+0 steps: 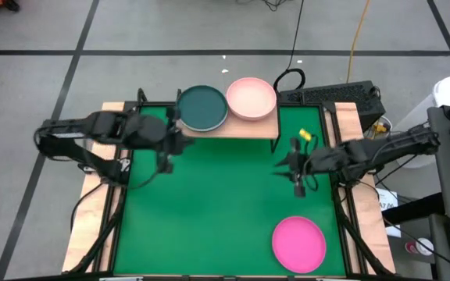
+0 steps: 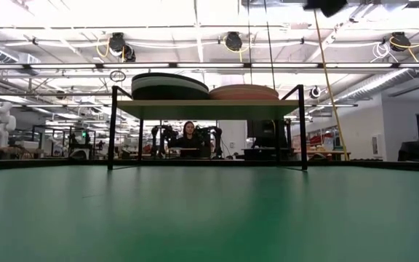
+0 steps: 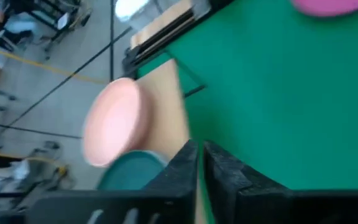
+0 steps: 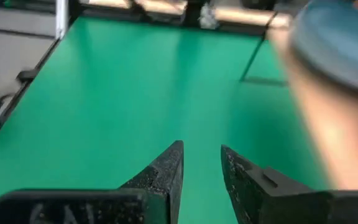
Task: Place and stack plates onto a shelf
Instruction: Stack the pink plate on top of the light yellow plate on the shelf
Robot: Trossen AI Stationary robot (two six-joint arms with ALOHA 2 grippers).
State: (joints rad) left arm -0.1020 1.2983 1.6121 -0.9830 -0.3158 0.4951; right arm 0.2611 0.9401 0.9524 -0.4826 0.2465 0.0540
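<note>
On the light-wood shelf (image 1: 241,129) at the table's far edge sit two stacks: dark teal plates (image 1: 201,108) with a pale layer showing in the low view (image 2: 169,86), and pink plates (image 1: 251,98) (image 2: 244,92). A magenta plate (image 1: 298,243) lies flat on the green table near its front right corner. My left gripper (image 1: 165,161) hangs in front of the shelf's left end, shut and empty (image 3: 201,152). My right gripper (image 1: 298,184) hovers in front of the shelf's right end, slightly open and empty (image 4: 201,155).
The green table top (image 1: 209,211) stretches between the arms and in front of the shelf. A yellow object (image 1: 305,135) is on my right gripper's wrist cable. The shelf's black legs (image 2: 112,131) stand at its ends. A person (image 2: 189,138) sits in the room beyond.
</note>
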